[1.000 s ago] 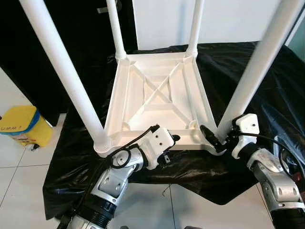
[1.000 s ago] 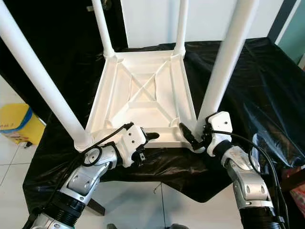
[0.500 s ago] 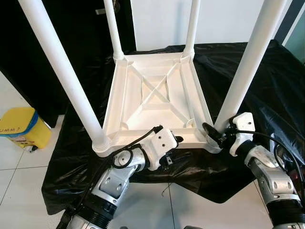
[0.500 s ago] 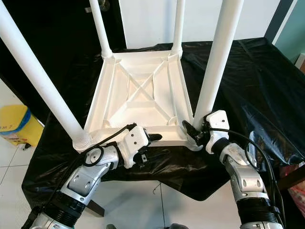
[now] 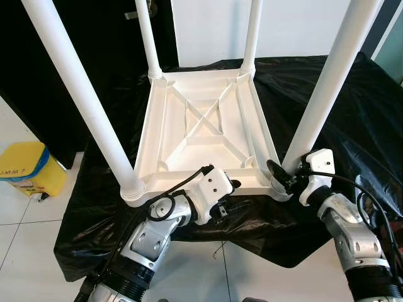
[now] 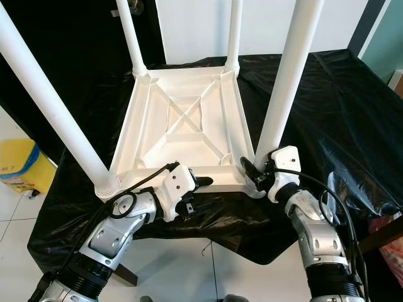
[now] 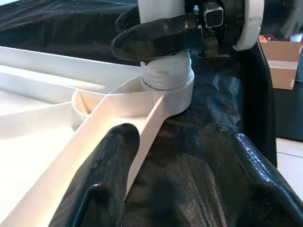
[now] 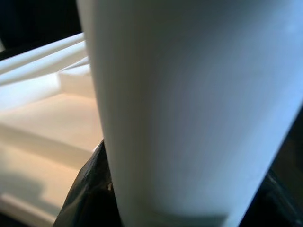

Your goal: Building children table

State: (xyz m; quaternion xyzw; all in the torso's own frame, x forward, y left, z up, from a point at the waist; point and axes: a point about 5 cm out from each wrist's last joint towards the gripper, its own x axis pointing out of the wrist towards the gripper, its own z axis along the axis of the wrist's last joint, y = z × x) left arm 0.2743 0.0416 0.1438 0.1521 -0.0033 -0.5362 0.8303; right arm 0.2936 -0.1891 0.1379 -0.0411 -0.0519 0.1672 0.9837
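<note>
Compared with a second ago, the right gripper (image 6: pixel 254 174) has slid further around the base of the near right leg (image 6: pixel 286 82) and is clamped on it. Nearest, the left gripper (image 6: pixel 200 184) has its fingers apart astride the near rim of the upturned table (image 6: pixel 182 119), which lies on the black cloth (image 6: pixel 315 100). Turning the leg squarely while steadying the rim should seat it. Beyond stand the far legs (image 6: pixel 233 31).
</note>
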